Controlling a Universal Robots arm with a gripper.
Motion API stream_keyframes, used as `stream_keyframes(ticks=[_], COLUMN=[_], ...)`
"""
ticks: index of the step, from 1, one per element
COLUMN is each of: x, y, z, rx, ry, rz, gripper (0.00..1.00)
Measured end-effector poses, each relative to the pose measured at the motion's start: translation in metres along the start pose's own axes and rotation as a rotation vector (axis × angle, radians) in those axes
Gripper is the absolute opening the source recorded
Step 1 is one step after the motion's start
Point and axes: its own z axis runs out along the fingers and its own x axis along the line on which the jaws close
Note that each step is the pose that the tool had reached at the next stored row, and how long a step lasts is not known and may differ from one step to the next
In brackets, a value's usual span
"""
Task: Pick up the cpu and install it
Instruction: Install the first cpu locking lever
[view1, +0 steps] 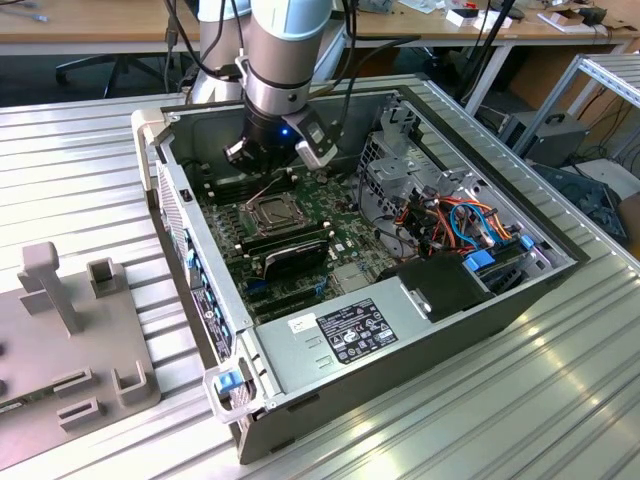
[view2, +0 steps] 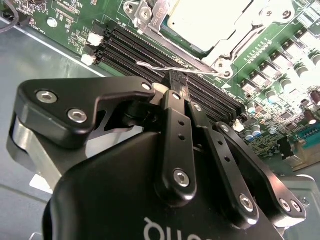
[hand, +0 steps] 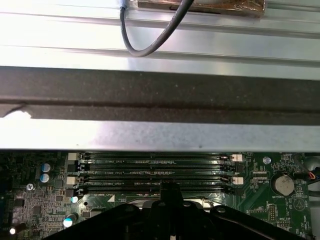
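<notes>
Claw (view2: 175, 80) over memory slots (hand: 155, 172); socket (view2: 210, 22) in second wrist view

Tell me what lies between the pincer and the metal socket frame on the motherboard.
In the second wrist view, black memory slots run between the pincer and the socket frame, with a thin wire lever reaching over them.

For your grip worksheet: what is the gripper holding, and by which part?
Nothing, as far as shows: the gripper is shut and empty, over the memory slots.

Arm (view1: 288, 40) upright directly above gripper (view2: 173, 81), wrist (view1: 280, 100) vertical; gripper points straight down, fingers (view2: 175, 107) closed tip to tip.
</notes>
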Motion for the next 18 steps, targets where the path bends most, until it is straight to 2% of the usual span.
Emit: stream_keyframes(ticks=[18], x=[-0.0055], y=[-0.0019], z=[0.0094], rx=[0.0001], ry=[-0.0001], rz=[0.001], gripper=[0.11])
